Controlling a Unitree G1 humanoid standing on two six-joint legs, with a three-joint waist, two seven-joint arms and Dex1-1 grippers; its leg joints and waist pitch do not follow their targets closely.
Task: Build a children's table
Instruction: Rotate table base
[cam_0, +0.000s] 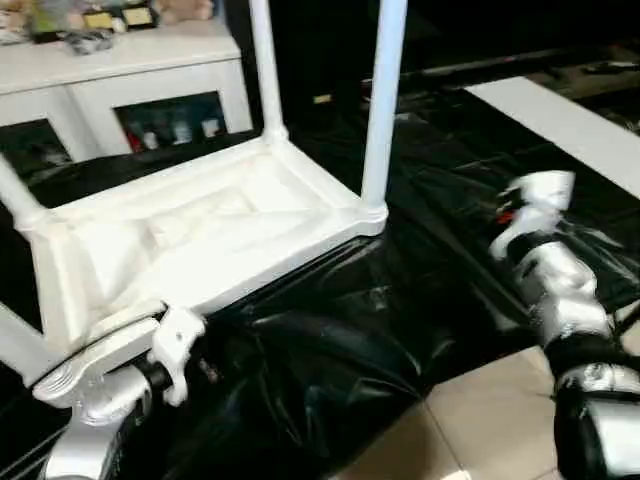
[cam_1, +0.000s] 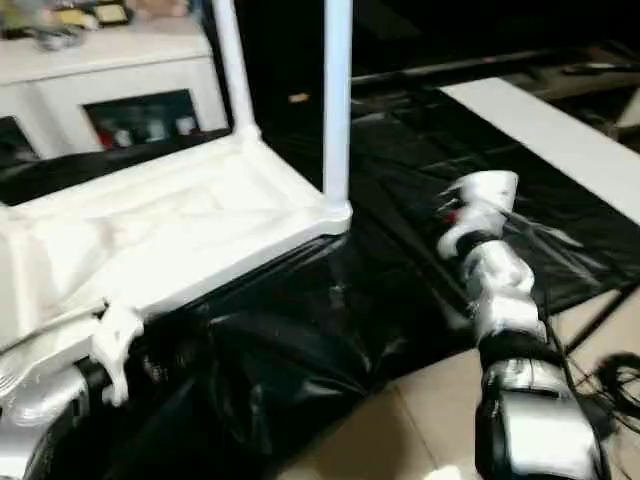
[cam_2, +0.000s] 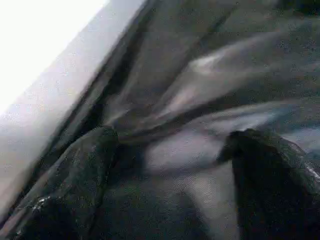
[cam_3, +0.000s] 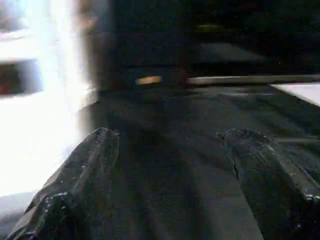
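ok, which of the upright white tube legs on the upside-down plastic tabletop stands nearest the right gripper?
The white tube leg in the near-right corner socket of the white plastic tabletop. It stands closest to the right gripper; the other upright leg sits at the far corner.

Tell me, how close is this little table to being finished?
Nearly done, by the look of it. The tabletop lies upside down on the black sheet, and legs stand in all four corners. Nothing is in hand: the left gripper and right gripper hold their fingers apart, empty. Probably left: turning it upright.
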